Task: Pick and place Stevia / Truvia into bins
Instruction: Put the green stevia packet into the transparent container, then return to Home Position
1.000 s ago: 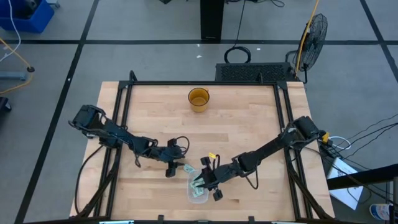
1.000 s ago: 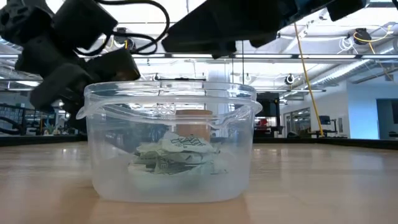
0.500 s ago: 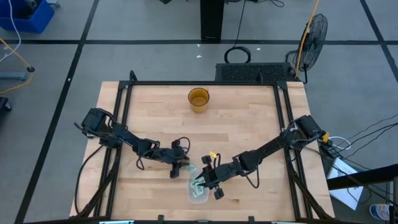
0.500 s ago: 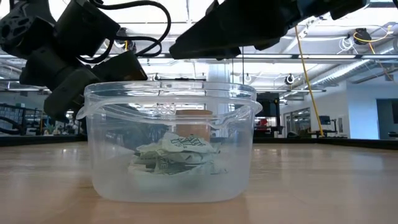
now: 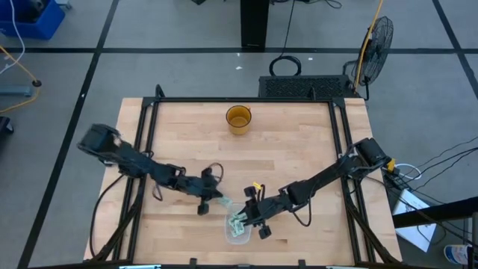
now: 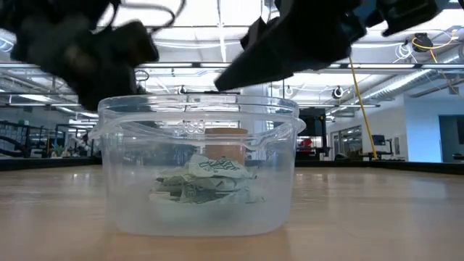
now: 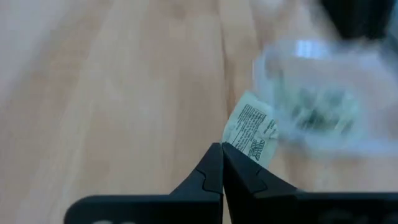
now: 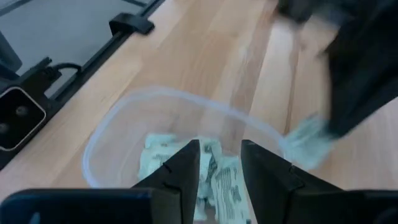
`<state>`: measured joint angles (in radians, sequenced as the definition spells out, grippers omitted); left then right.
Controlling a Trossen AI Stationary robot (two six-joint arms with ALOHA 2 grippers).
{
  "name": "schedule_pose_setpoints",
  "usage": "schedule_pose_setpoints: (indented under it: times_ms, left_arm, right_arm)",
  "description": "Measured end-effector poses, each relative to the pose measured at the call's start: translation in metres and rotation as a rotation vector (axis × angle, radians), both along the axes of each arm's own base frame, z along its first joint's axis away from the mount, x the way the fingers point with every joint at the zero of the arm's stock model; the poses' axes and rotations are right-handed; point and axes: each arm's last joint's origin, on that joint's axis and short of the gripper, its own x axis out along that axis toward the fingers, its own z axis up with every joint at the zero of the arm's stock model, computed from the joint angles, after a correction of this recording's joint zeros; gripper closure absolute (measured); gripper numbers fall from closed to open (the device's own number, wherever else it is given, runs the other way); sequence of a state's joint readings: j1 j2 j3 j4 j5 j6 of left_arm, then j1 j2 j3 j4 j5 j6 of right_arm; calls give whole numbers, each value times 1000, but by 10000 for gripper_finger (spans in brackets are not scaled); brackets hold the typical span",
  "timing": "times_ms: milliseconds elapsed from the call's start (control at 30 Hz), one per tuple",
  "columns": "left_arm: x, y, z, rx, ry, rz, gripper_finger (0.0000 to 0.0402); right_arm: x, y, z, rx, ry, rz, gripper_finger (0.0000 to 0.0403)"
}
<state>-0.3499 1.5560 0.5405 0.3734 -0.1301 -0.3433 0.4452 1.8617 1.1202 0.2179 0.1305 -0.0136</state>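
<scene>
From above, I've got the left gripper (image 5: pixel 210 200) low on the table (image 5: pixel 299 157), just beside the clear bin (image 5: pixel 237 226), and the right gripper (image 5: pixel 254 221) hanging over the bin's rim. An amber cup (image 5: pixel 238 119) stands well apart near the far edge.

Down at table level, the bin (image 6: pixel 199 167) fills my view, a heap of pale green sachets (image 6: pixel 204 183) on its floor, both arms dark and blurred above it.

Left wrist: my fingers (image 7: pixel 211 171) are pressed together, pinching one sachet (image 7: pixel 252 130) by its end, bin (image 7: pixel 323 102) just beyond.

Right wrist: fingers (image 8: pixel 180 168) parted a little, gripping nothing, over the sachets (image 8: pixel 214 171) inside the bin (image 8: pixel 99 140).
</scene>
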Motion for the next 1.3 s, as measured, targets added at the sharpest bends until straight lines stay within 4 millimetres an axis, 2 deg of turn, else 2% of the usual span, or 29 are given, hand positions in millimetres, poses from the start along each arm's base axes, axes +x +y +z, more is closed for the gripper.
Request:
schedule_pose_setpoints:
  times_ms: [100,200,300,400,467,633,833,933,1067,1300]
  left_arm:
    - [-11,-2,27,-50,-55,31,399]
    - [-17,-10,54,-112,-190,-5,400]
    - [-19,-20,62,-190,-252,-26,400]
    - [-15,-30,55,-228,-237,-16,400]
    - [-11,-34,44,-207,-193,10,400]
    - [19,-49,30,-163,-146,-19,400]
    - [48,-66,29,-85,-85,-103,396]
    - [50,-66,18,-61,46,-62,397]
    - [54,-67,13,-66,54,-43,393]
    - [55,-65,13,32,21,-42,332]
  right_arm:
    - [-4,-1,1,-12,41,-4,297]
    - [-8,-4,4,-27,70,-3,297]
    - [-12,-5,11,-35,81,-3,297]
    - [-14,-6,21,-23,59,-3,298]
    - [-16,-7,29,-14,41,-3,298]
    - [-23,-11,52,16,-16,-4,298]
    - [-32,-15,77,45,-73,-3,298]
    - [-37,-17,86,78,-83,-19,296]
    - [-40,-19,93,117,-89,-40,297]
    - [-41,-20,94,117,-84,-42,296]
